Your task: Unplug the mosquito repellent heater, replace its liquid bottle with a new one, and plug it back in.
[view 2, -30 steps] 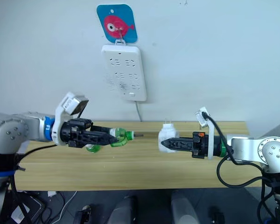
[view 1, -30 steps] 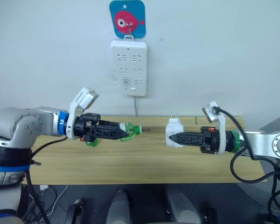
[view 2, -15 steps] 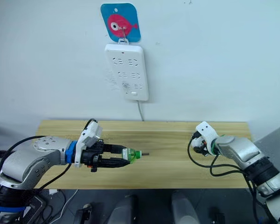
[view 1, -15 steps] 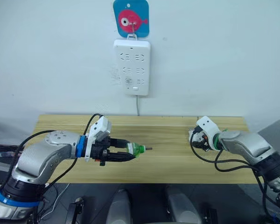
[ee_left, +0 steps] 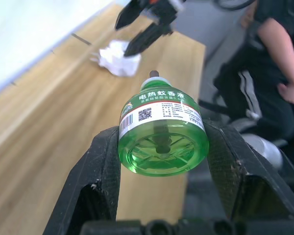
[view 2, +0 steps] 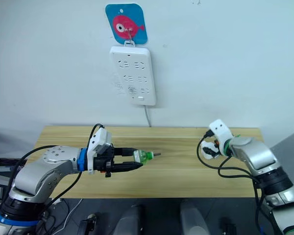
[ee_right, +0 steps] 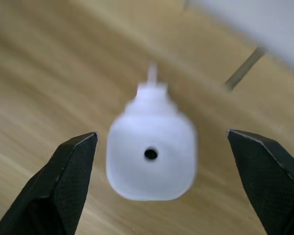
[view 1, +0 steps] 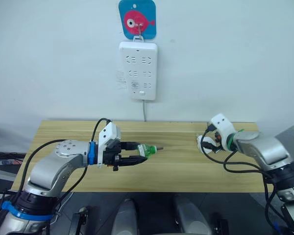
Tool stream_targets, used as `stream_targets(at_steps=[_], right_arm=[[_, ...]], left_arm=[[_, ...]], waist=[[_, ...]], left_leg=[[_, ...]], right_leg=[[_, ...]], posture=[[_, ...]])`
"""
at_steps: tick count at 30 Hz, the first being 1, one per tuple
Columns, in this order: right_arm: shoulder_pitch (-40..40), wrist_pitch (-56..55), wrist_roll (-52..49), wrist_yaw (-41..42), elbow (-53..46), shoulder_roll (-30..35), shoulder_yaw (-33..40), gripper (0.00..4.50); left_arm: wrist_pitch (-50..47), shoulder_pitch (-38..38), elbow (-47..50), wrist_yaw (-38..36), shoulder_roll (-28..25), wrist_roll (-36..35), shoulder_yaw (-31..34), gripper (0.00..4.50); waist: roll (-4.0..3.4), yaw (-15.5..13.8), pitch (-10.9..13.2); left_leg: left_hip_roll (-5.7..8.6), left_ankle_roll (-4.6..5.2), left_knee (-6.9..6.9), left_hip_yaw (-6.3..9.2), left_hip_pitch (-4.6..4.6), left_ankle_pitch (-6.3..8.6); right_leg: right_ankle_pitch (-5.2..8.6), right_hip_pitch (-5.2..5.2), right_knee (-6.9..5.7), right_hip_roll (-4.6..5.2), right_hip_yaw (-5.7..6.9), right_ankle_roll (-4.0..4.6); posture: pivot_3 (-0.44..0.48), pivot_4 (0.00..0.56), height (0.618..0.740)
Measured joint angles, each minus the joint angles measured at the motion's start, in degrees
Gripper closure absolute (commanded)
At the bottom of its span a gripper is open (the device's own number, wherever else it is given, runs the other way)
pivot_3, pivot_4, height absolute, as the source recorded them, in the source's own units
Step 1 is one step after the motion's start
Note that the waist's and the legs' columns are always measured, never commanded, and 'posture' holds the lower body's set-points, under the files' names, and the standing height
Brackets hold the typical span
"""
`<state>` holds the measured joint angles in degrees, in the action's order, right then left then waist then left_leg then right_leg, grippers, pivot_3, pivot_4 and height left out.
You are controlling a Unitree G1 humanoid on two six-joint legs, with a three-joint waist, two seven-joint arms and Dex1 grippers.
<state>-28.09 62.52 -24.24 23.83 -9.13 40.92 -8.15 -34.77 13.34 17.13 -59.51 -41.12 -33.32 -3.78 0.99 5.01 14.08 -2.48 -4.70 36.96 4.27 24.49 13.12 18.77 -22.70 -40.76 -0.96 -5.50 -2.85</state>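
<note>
From the head views: left pincer (view 1: 137, 159) clamped on a green liquid bottle (view 1: 146, 151), held level above the wooden surface (view 1: 176, 166), long axis horizontal, wick end aimed toward the robot's right; right pincer (view 1: 204, 143) over the surface's right end, above the white mosquito repellent heater (view 1: 202, 142); white power strip (view 1: 138, 70) hanging on the wall under a blue fish hook (view 1: 137, 18). From the left wrist: bottle base toward the camera, gripped between both fingers (ee_left: 95, 171), wick pointing away at the heater (ee_left: 116, 57) lying on the surface. From the right wrist: fingers (ee_right: 68, 171) spread wide, gripping nothing, heater (ee_right: 151, 159) between them below, holed face up at the camera, prongs toward the wall.
</note>
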Motion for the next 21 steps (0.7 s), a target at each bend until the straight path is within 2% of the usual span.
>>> stream_targets(at_steps=[3,4,6,8,9,11,15,21], right_arm=[[1.89,7.09,-10.96,0.21,-10.51,-8.71,12.74,0.0],[2.61,8.18,-14.21,-0.07,-13.17,-11.52,14.7,0.0],[5.94,6.54,-20.57,-2.83,-18.3,-21.53,21.71,0.0],[9.12,4.57,-26.08,-6.79,-21.42,-29.72,25.47,0.0],[9.58,4.42,-26.94,-7.52,-21.95,-30.58,25.82,0.0],[10.09,5.38,-35.34,-13.4,-21.97,-34.66,29.52,0.0],[10.44,5.23,-43.64,-22.67,-20.65,-40.66,28.46,0.0],[9.03,2.22,-47.76,-31.59,-17.27,-42.77,25.0,0.0]], left_arm=[[7.03,-0.19,-1.38,4.23,6.53,2.49,1.86,2.25],[9.43,-0.12,-1.77,5.4,8.12,3.48,1.94,2.25],[14.47,0.22,-2.66,8.64,11.81,6.34,2.05,2.25],[18.63,1.27,-4.04,11.92,15.49,8.66,2.03,2.25],[19.33,1.41,-4.27,12.48,15.95,9.04,2.01,2.25],[22.84,1.74,-4.81,14.09,17.63,11.18,1.94,2.25],[27.19,1.82,-5.13,14.76,20.03,13.37,0.38,2.25],[29.99,2.66,-5.64,15.08,21.29,14.92,-1.79,2.25]], waist=[[0.0,-0.01,0.0],[0.0,-0.01,0.0],[0.01,-0.03,-0.02],[0.0,-0.05,-0.02],[0.0,-0.03,-0.02],[0.0,0.16,-0.02],[-0.01,0.75,-0.03],[-0.02,1.53,-0.03]], left_leg=[[-0.05,0.0,-0.01,0.06,-0.06,0.0],[-0.06,0.0,-0.01,0.09,-0.06,0.0],[-0.03,0.0,-0.02,0.13,-0.06,0.0],[0.02,-0.01,0.02,0.11,-0.05,-0.01],[0.03,-0.01,0.03,0.08,-0.05,-0.01],[0.12,-0.02,0.08,-0.01,-0.14,-0.02],[0.05,-0.01,0.01,-0.01,-0.35,-0.02],[0.06,-0.01,0.0,0.0,-0.35,-0.02]], right_leg=[[0.0,0.07,-0.03,-0.04,0.06,0.01],[0.0,0.08,-0.04,-0.05,0.09,0.01],[0.0,0.13,-0.02,-0.03,0.11,0.01],[0.0,0.14,-0.02,0.02,0.08,0.01],[-0.01,0.14,-0.03,0.05,0.05,0.0],[-0.03,0.24,-0.02,0.12,-0.05,-0.04],[-0.02,0.33,-0.11,-0.01,-0.05,-0.03],[-0.02,0.34,-0.1,-0.02,-0.05,-0.04]], posture=[[-0.135,0.229,0.725],[-0.139,0.227,0.725],[-0.144,0.225,0.725],[-0.144,0.225,0.725],[-0.148,0.222,0.725],[-0.149,0.22,0.725],[-0.152,0.221,0.725],[-0.147,0.213,0.725]])
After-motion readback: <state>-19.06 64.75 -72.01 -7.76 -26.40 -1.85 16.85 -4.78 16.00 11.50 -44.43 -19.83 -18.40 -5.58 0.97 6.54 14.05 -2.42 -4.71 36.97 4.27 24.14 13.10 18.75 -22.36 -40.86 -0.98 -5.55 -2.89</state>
